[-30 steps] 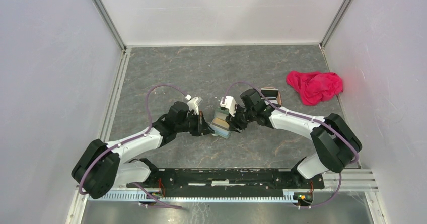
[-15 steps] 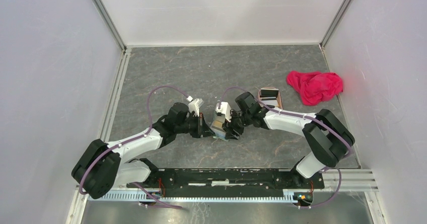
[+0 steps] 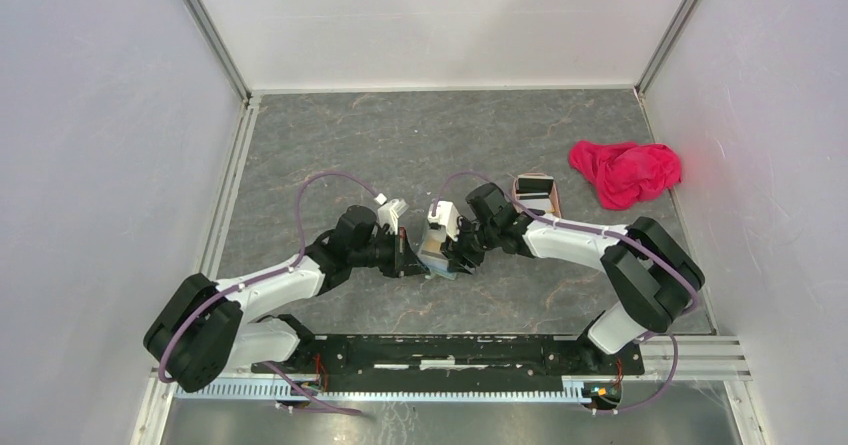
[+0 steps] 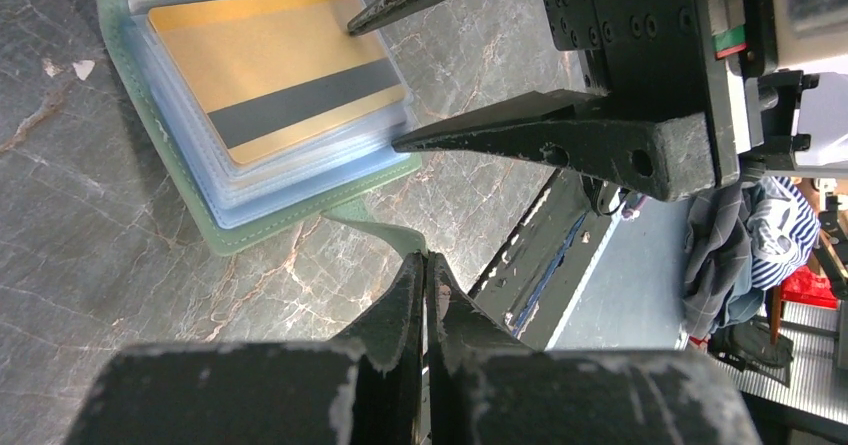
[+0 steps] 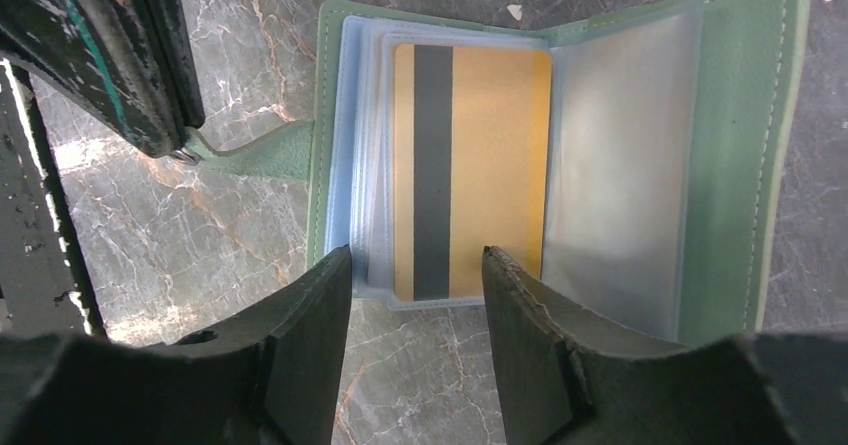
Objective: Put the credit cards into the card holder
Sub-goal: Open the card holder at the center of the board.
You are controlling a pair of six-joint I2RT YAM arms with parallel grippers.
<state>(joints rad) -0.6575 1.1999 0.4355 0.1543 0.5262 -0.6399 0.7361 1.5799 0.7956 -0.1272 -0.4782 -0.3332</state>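
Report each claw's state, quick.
Left claw: closed, pinching the strap of the sage-green bifold card holder.
Right claw: open, holding nothing, over the yellow-orange dark-striped card.

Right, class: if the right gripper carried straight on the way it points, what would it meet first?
Probably the yellow card in the open wallet; the right gripper, open, straddles its near end. Depth is unclear.

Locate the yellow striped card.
Right wrist view: the yellow striped card sits in the clear sleeves of the open card holder, straight ahead of the open right claw.
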